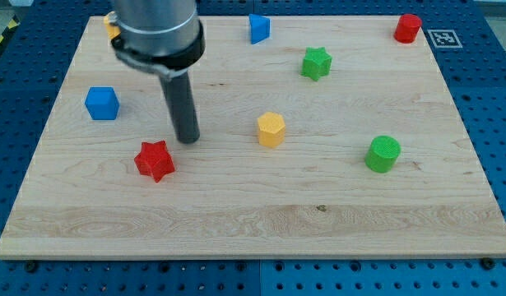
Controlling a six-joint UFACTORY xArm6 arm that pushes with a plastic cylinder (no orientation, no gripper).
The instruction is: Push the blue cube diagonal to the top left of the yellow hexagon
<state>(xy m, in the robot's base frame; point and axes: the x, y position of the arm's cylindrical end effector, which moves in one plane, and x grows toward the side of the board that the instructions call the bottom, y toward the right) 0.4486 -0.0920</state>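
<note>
1. My tip [188, 138] is down on the wooden board [261, 222], left of centre, a plain dark rod with no jaws to spread or close, and it is pinching nothing.
2. The red star [155, 159] lies just beside my tip, toward the view's bottom-left; whether the 2 touch, I cannot tell.
3. The blue cube [102, 103] sits near the board's left edge, well apart from my tip, up and to the view's left of it.
4. The yellow hexagon [271, 129] stands close to the board's middle, to the view's right of my tip and about level with it.
5. So my tip is between the blue cube and the yellow hexagon, with the cube far off to the hexagon's left and slightly higher in the view.
6. Along the top edge, a blue block [259, 28] of unclear shape, and at the top-right corner a red cylinder [407, 28].
7. A green star [316, 62] lies up and right of the hexagon; a green cylinder [382, 154] lies to the right, lower down.
8. A sliver of a yellow-orange block [111, 26] peeks out at the top left behind the arm, shape hidden.
</note>
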